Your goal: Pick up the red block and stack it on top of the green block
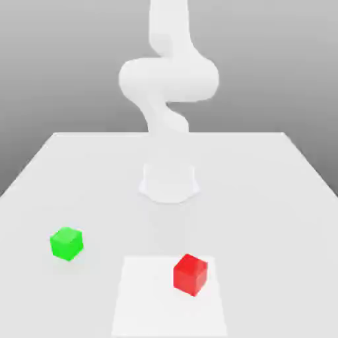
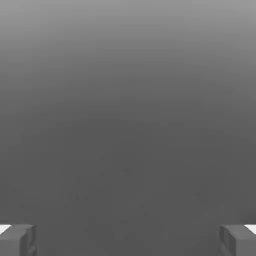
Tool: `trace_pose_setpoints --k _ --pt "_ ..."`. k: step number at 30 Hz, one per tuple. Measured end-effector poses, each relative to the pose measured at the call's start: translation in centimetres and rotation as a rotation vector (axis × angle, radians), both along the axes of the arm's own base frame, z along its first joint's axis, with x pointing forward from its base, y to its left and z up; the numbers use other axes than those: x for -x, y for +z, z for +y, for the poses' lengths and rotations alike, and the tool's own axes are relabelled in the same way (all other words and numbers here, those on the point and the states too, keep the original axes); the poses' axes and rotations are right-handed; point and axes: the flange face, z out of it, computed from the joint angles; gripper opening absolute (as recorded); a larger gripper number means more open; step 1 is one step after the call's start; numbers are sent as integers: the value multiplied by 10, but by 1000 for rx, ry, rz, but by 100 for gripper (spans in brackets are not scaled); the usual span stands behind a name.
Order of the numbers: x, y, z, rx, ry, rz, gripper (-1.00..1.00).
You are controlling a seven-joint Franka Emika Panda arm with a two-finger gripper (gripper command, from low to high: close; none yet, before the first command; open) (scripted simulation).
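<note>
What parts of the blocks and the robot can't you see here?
- Red block, exterior view: its back and underside are hidden by the block itself.
- Green block, exterior view: same, far sides and bottom hidden.
- Arm, exterior view: its top is cut off by the picture's upper edge.
- Gripper, hand view: its open fingers are cut off at the lower corners.
</note>
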Motion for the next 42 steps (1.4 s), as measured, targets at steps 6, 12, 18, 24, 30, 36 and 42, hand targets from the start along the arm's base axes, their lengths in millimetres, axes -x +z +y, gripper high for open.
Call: trace_pose_setpoints --k 6,12,18,24,30,36,42 --pt "-57 -149 15 189 224 236 0" --pt "-61 -295 23 293 487 453 0" --pt "-19 -422 34 316 789 633 0" --pt "-5 -493 35 307 864 672 0" --pt "-3 -512 35 308 866 675 -100" --pt "-5 -490 35 306 865 674 -100" --pt "-1 -447 -18 238 655 701 -100"
